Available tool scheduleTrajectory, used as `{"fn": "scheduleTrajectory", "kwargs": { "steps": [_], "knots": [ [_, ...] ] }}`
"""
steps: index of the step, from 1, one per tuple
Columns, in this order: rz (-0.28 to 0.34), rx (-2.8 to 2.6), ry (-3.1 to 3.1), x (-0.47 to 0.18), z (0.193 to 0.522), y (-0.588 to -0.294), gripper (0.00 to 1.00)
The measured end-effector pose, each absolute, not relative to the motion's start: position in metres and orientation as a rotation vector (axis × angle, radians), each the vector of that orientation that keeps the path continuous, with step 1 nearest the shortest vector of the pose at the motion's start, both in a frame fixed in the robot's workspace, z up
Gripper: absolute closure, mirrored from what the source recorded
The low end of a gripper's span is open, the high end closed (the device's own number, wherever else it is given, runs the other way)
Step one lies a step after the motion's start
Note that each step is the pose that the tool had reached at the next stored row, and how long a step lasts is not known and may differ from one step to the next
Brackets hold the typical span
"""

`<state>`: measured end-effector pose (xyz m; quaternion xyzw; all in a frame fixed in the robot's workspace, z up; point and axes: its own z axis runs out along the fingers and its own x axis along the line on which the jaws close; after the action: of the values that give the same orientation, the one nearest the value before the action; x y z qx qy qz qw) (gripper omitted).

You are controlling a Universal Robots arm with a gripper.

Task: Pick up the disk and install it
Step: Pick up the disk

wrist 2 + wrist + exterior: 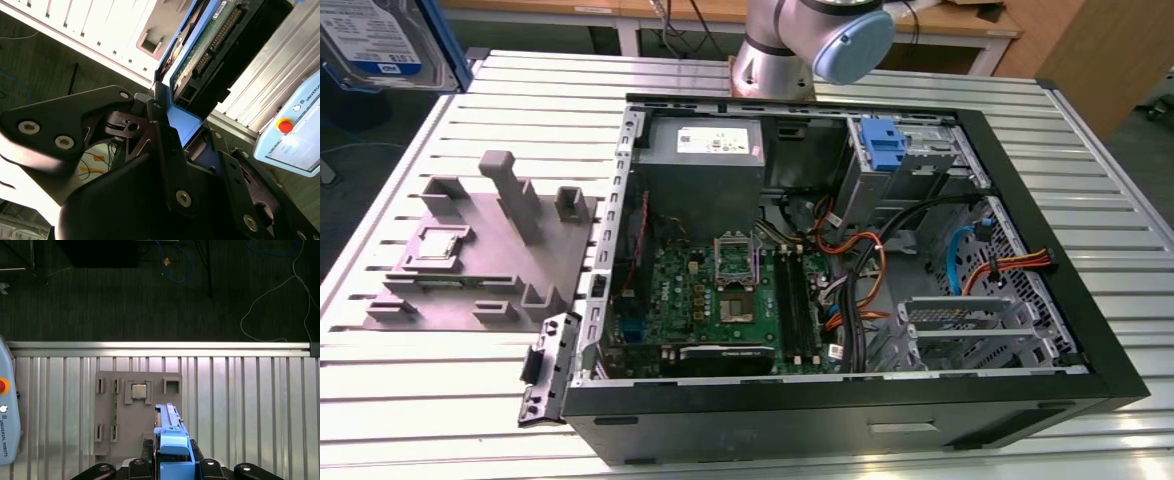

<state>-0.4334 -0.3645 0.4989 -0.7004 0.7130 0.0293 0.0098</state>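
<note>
**Disk in my grip, up off the table**

I have the disk [212, 42] clamped edge-on by its blue carrier. In both wrist views my gripper [173, 464] is closed on the carrier's end, one finger [165, 137] pressed flat against the blue plastic. The drive's green circuit side and connector row face the second wrist view.

In the exterior view the disk [374, 42] hangs at the upper left corner, label showing, clear of the slatted table [454, 385] and well apart from the open computer case [854, 425].

In the first wrist view the disk [167, 425] sits over the grey fixture plate [137, 440], near a square chip [138, 391] seated in it.

Inside the case lie the motherboard [720, 290], the power supply [707, 145] and a blue drive bracket [882, 145]. A teach pendant [295, 125] rests beside the table.
</note>
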Motion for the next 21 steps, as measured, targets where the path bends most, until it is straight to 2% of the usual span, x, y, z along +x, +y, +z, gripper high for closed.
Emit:
{"fn": "scheduleTrajectory", "kwargs": {
  "steps": [21],
  "knots": [
    [0.091, -2.187, 2.226, -0.4278, 0.4989, -0.3646, 0.63]
  ]
}}
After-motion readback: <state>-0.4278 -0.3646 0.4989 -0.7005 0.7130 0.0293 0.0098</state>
